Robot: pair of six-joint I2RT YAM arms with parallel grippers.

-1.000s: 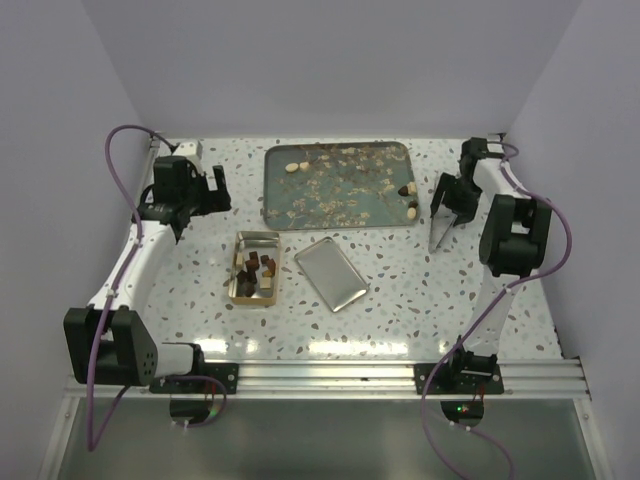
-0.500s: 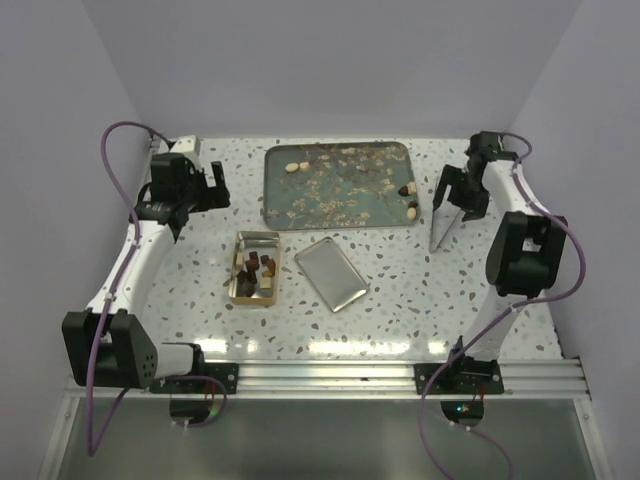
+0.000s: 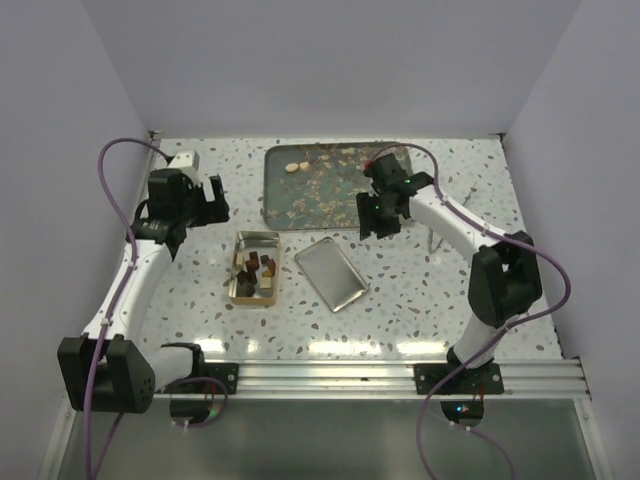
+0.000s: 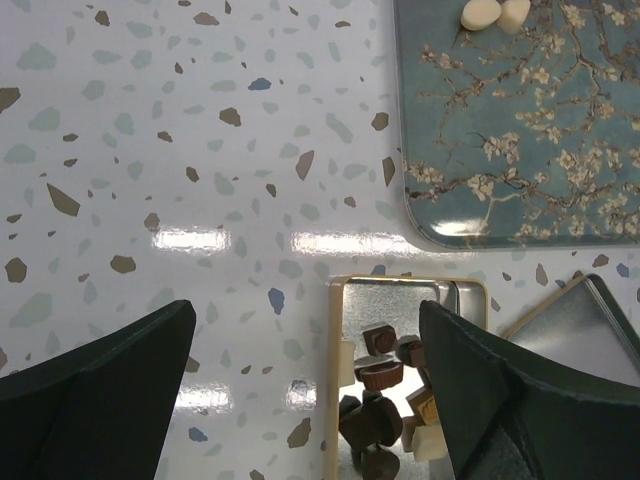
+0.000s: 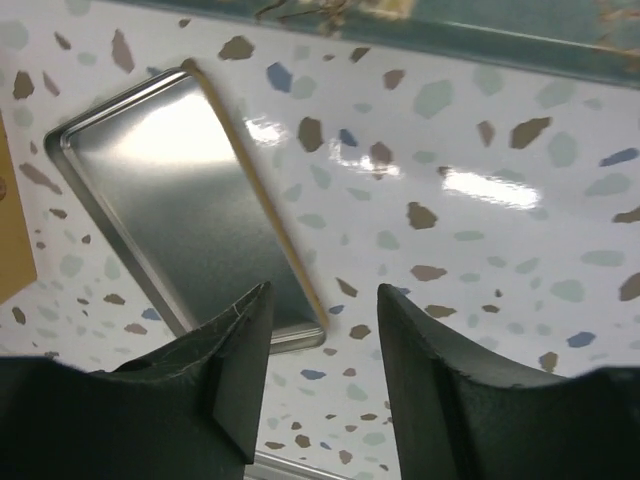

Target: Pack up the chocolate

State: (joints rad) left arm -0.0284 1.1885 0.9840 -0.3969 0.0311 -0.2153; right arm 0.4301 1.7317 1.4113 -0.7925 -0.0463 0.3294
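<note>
Since the frame a second ago the right arm has swung in from the far right edge of the table; its right gripper (image 3: 378,212) now hangs over the near right corner of the teal tray (image 3: 320,195). The left arm has shifted only slightly.

Chocolate (image 3: 256,270): a cluster of dark and reddish brown lumps, with a couple of tan ones, sits inside the gold tin (image 3: 258,236), mostly in its near half. The left wrist view shows them piled loosely (image 4: 385,400). Two cream pieces (image 3: 297,167) lie touching each other at the far left corner of the tray, well apart from the tin.

The tin stands just in front of the tray's near left corner. Its lid (image 3: 331,273) lies beside it on the right, inner face up, turned at an angle to the tin.

Right gripper (image 5: 322,300): fingers parted a narrow way, nothing between them. From the wrist I see the lid's long edge (image 5: 170,210) below the gap. I cannot tell its height.

Left gripper (image 3: 213,197): fingers spread wide, holding nothing, hovering left of the tray. Its wrist camera looks down past the fingertips (image 4: 100,390) onto the tin's far end.
</note>
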